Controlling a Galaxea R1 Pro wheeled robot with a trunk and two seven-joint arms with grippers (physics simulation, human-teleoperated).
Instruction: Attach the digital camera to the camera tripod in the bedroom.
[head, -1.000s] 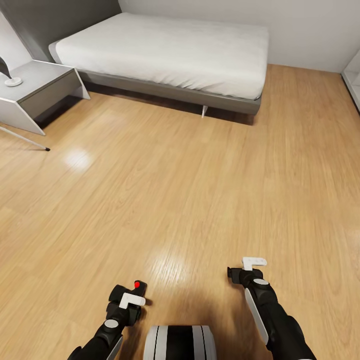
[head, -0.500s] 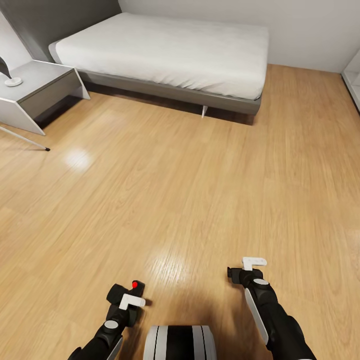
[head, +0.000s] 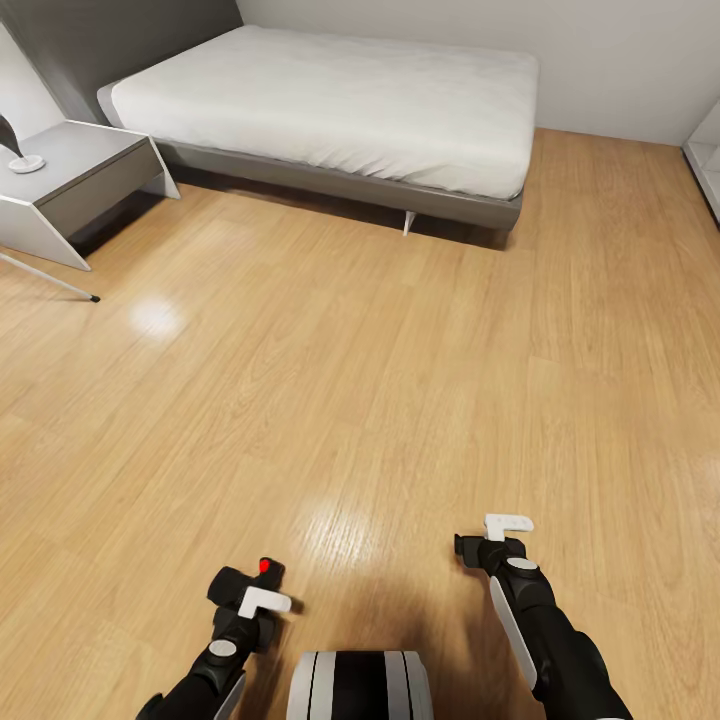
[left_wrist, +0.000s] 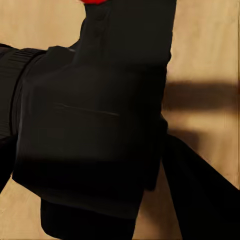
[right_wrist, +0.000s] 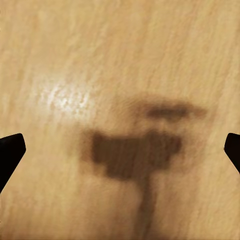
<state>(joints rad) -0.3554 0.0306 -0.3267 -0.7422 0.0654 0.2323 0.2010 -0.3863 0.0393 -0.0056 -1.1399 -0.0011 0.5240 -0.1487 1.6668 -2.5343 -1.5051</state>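
The digital camera (head: 258, 577), a black body with a red dot on top, is low in the head view, just above the wood floor. My left gripper (head: 246, 592) is shut on it. In the left wrist view the camera (left_wrist: 90, 125) is very close, its red dot at the picture's edge. My right gripper (head: 478, 547) hangs open over bare floor, and the right wrist view shows its fingertips (right_wrist: 10, 150) far apart with nothing between them. At the far left, one thin silver leg of the camera tripod (head: 52, 279) ends in a black foot. The rest of the tripod is out of view.
A low grey bed (head: 340, 190) with a white mattress stands at the back. A grey nightstand (head: 75, 190) with a white lamp base (head: 27, 163) sits at the back left. Wide wood floor (head: 380, 380) lies between me and the bed.
My left gripper with the camera has shifted slightly to the left. The right arm and the room have stayed put.
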